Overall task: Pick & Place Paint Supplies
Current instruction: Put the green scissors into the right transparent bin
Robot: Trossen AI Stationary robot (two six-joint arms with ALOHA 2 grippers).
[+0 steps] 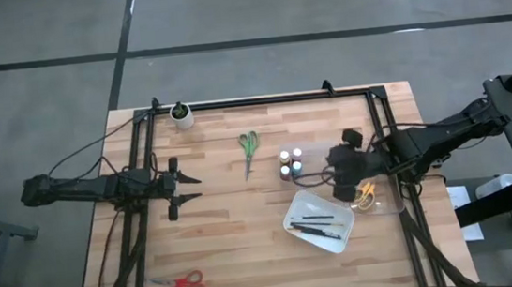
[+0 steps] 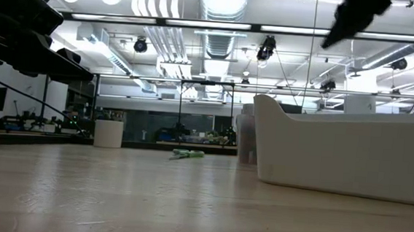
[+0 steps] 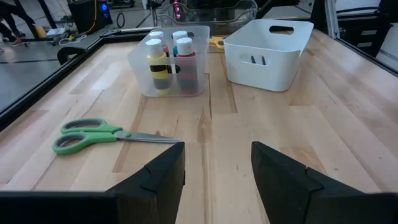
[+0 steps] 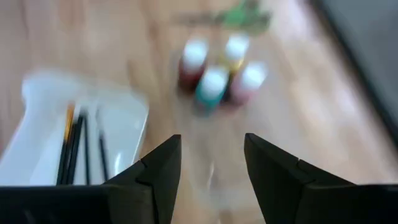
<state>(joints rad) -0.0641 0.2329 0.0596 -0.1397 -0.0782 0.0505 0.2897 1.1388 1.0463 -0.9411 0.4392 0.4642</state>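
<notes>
Several paint bottles (image 3: pixel 171 62) with pale caps stand upright in a small clear tub (image 3: pixel 140 78) near the table's middle. Thin dark brushes (image 1: pixel 318 224) lie in the white tray (image 1: pixel 293 217). Green-handled scissors (image 1: pixel 249 149) lie flat on the wood, and red-handled scissors (image 1: pixel 183 282) lie near the front edge. Yellow-handled scissors (image 1: pixel 366 194) lie in a clear box (image 1: pixel 389 201) at the right. My right gripper (image 4: pixel 211 162) hangs open and empty above the table, to the right of the bottles (image 4: pixel 217 71). My left gripper (image 3: pixel 217 162) waits open at the left, pointing toward the green scissors (image 3: pixel 106 134).
A small white round cup (image 1: pixel 181 115) stands at the far left of the table. A black frame (image 1: pixel 261 100) runs along the far edge and down both sides. Bare wood (image 1: pixel 236 230) lies between the left gripper and the tray.
</notes>
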